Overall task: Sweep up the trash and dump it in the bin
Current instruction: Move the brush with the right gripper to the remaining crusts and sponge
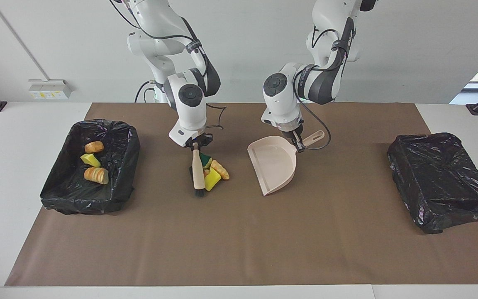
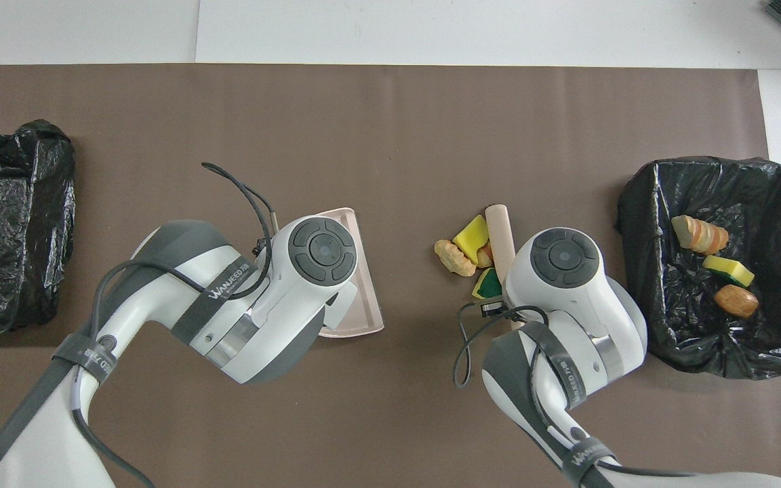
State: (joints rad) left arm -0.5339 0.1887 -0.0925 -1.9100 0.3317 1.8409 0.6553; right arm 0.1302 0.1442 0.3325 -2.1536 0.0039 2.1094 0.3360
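Right gripper (image 1: pixel 196 146) fingers pinching beige-handled brush (image 1: pixel 198 172), bristles against yellow-green sponge and bread chunks (image 1: pixel 214 171). Left gripper (image 1: pixel 298 145) fingers clamping beige plastic dustpan (image 1: pixel 274 168) handle on tabletop (image 1: pixel 239 249).

The left arm (image 2: pixel 180 318) carries a dark band (image 2: pixel 224 290) lettered "WANJEED", its trailing digits unreadable.

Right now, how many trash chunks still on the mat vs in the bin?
4 on the mat, bunched against the brush: bread lump, yellow sponge, green-backed sponge, small lump. 3 in the bin. The brush may hide more.
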